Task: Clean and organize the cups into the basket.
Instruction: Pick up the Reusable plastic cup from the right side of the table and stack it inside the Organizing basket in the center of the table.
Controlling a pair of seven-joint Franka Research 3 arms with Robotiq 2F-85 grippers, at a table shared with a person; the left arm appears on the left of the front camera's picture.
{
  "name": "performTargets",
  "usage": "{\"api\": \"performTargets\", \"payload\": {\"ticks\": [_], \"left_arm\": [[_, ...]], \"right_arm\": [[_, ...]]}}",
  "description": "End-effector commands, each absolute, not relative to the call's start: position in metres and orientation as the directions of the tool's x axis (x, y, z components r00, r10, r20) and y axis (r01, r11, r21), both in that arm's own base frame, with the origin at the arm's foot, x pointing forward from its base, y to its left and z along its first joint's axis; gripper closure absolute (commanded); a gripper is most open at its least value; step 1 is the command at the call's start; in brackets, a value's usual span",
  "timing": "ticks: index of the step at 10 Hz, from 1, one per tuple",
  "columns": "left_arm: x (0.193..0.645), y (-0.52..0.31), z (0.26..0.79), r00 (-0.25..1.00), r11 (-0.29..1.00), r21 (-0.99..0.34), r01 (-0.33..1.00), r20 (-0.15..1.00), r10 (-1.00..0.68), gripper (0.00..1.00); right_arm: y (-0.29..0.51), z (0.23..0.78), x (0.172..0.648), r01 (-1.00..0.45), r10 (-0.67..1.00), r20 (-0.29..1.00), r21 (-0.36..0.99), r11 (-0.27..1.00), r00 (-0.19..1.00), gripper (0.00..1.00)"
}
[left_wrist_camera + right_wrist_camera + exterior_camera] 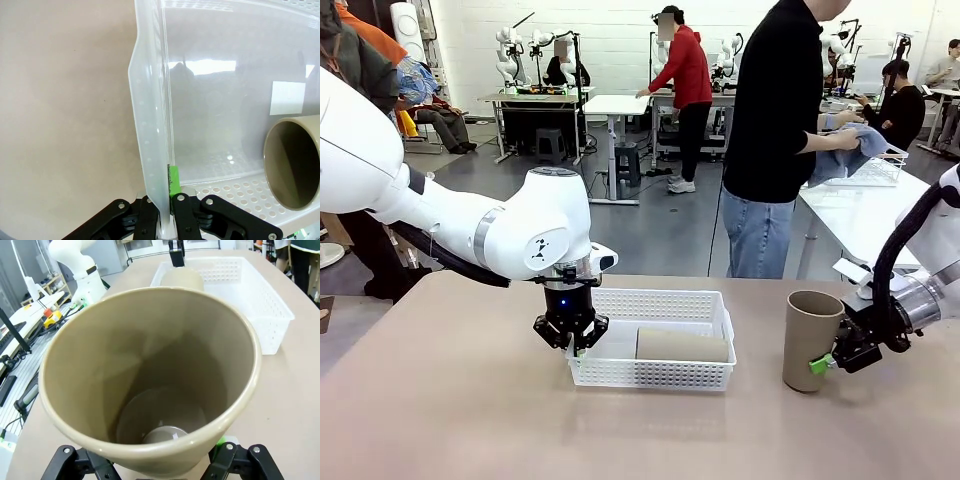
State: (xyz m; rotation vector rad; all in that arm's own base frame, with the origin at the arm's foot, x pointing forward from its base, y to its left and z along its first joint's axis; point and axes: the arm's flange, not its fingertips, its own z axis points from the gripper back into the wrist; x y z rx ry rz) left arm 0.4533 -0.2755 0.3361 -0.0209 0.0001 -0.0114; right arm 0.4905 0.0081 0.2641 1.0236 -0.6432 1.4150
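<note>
Table — left end effector clamped on basket wall; right end effector clamped on upright cup.

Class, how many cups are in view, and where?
2. The lying cup is in the basket; the upright cup stands on the table in the right gripper. Others may be hidden.

The basket is made of white plastic, glossy-floored; the upright cup is finished glossy and smooth; the table is surfaced matt.
</note>
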Motion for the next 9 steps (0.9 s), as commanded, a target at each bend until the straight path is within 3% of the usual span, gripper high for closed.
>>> {"api": "performTargets", "payload": {"ticks": [1,3,4,7,9], "left_arm": [[0.451,-0.272,0.334,1.0,1.0,-0.026,0.017,0.002,-0.016,1.0],[0.451,-0.272,0.334,1.0,1.0,-0.026,0.017,0.002,-0.016,1.0],[0.451,-0.272,0.334,1.0,1.0,-0.026,0.017,0.002,-0.016,1.0],[0.451,-0.272,0.334,1.0,1.0,-0.026,0.017,0.002,-0.016,1.0],[0.451,-0.272,0.334,1.0,1.0,-0.026,0.017,0.002,-0.016,1.0]], "right_arm": [[0.006,0.264,0.493,-0.969,0.482,0.871,0.195,-0.154,0.099,1.0],[0.018,0.293,0.467,-0.972,0.479,0.866,0.216,-0.096,0.145,1.0],[0.03,0.333,0.442,-0.971,0.484,0.856,0.233,-0.049,0.182,1.0],[0.049,0.431,0.397,-0.985,0.482,0.865,0.173,-0.022,0.141,1.0],[0.056,0.465,0.385,-0.988,0.473,0.872,0.152,-0.014,0.128,1.0]]}}
